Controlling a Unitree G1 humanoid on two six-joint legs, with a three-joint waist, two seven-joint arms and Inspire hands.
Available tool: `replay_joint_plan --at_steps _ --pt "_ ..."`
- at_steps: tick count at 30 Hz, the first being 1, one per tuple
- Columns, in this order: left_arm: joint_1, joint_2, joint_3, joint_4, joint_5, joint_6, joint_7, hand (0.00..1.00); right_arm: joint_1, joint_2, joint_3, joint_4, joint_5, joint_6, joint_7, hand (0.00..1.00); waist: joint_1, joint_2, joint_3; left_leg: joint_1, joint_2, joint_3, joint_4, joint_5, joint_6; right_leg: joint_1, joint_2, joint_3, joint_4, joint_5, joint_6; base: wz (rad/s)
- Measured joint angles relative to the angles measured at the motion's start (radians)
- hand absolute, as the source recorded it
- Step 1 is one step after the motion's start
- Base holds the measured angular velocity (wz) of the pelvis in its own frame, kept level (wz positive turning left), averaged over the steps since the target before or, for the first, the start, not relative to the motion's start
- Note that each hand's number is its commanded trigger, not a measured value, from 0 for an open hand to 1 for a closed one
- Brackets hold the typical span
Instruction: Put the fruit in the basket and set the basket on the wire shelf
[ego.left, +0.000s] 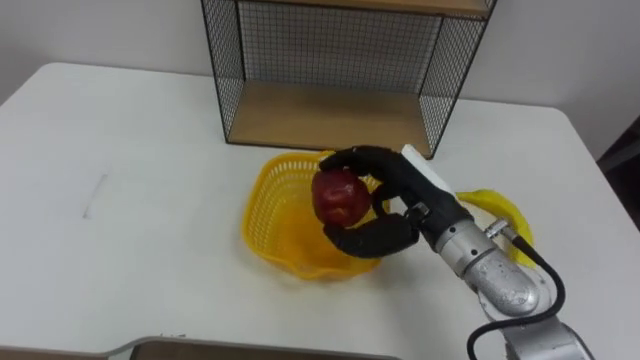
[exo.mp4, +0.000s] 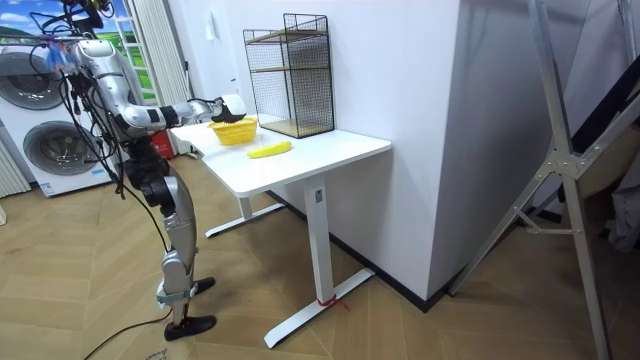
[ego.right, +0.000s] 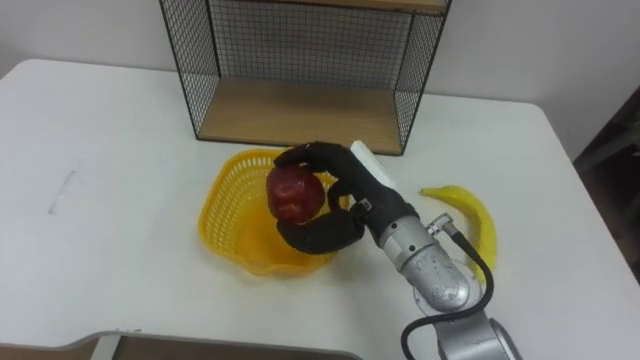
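While the right hand (ego.left: 400, 190) is curled around the red apple (ego.left: 340, 197) just above the yellow basket (ego.left: 265, 215) (the loading step, I judge), the next move calls for releasing it inside; the banana (ego.left: 500, 210) lies beside on the white table (ego.left: 130, 150), the wire shelf (ego.left: 320, 115) beyond.

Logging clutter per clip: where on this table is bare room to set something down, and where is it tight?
Bare: the table left of the basket, to the left edge, and the lower board of the shelf. Tight: right of centre, where the right robot hand holds the apple over the basket, banana beside it, shelf just behind.
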Motion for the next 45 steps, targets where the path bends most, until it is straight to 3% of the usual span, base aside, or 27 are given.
replay_joint_plan --at_steps 3,22,33,45 --pt "-0.005 0.0 0.0 -0.001 0.0 0.0 -0.01 0.0 0.0 -0.005 0.001 0.004 -0.004 0.014 0.007 0.0 0.005 0.0 0.0001 -0.005 0.0 0.0 0.0 0.0 0.0 -0.01 0.0 0.0 0.001 0.0 0.0 0.0" --pt "-0.013 0.001 -0.015 -0.002 -0.002 0.0 -0.011 0.0 0.001 0.0 0.001 0.004 -0.013 0.014 0.007 0.0 0.015 -0.002 0.0007 -0.017 0.0 -0.001 0.006 0.001 0.0 -0.011 0.0 -0.001 0.002 0.001 0.0 0.0" --pt "-0.027 0.012 -0.04 -0.001 -0.002 0.0 -0.011 0.0 0.005 0.002 0.03 0.008 -0.008 0.014 0.028 0.0 0.013 -0.015 0.0023 -0.028 0.0 -0.006 0.012 0.0 0.0 -0.015 0.0 -0.003 0.003 0.001 0.0 0.02" --pt "-0.029 0.01 -0.054 0.018 -0.001 0.003 -0.009 0.0 0.011 0.002 0.025 0.064 0.069 0.013 0.014 0.0 -0.005 -0.004 -0.001 -0.026 0.001 -0.002 0.018 0.0 0.0 -0.013 0.001 -0.003 0.003 0.002 -0.001 -0.01"
